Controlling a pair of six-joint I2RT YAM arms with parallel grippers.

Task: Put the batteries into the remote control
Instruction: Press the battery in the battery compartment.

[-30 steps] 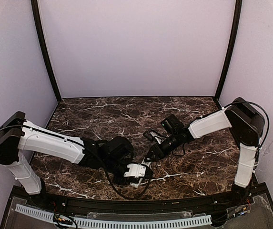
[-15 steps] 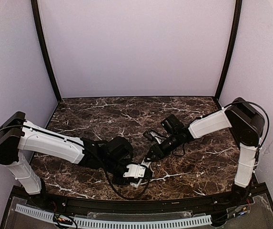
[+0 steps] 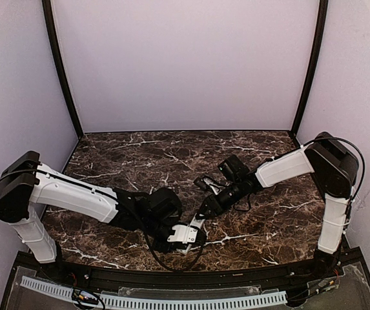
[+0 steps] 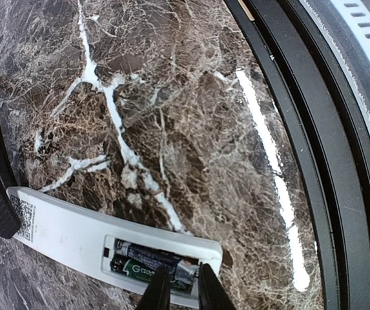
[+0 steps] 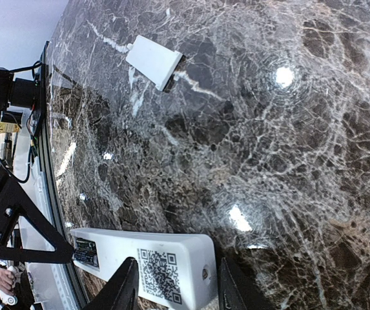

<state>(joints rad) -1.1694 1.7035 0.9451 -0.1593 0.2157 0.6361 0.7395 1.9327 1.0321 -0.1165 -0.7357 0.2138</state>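
– Remote control (image 4: 68, 236), where is it lying?

– It is lying back side up on the marble table (image 4: 172, 97), near the front edge and about midway between the 2 arms. Its battery bay (image 4: 109, 250) is standing uncovered and facing up.

– Who is holding it?

– The right gripper (image 5: 177, 279) is straddling the end with the QR label, one finger at the short edge and the other by a long edge, so it is clamping the remote control to steady it. The left gripper (image 4: 179, 284) is hanging over the other end with its fingers nearly together, tips at the rim of the bay. I cannot tell whether they are pinching a battery end or only pushing on it.

– So which step is going on?

– I am reading it as seating the last cell. The batteries (image 4: 147, 250) are both lying in the bay side by side, and the nearer one's end is disappearing under the left fingertips, so it may not be sitting flat.

– And next?

– In my judgement, the left arm is needing a gentle downward push on that end against the spring, with the right grip holding firm so the body is not sliding. After that comes a lift straight up, so nothing is getting dragged out.

– Counts?

– I am counting 1 remote control, 2 batteries, 2 grippers, and 1 loose white plate (image 5: 154, 61) lying well apart on the table, probably the bay cover.
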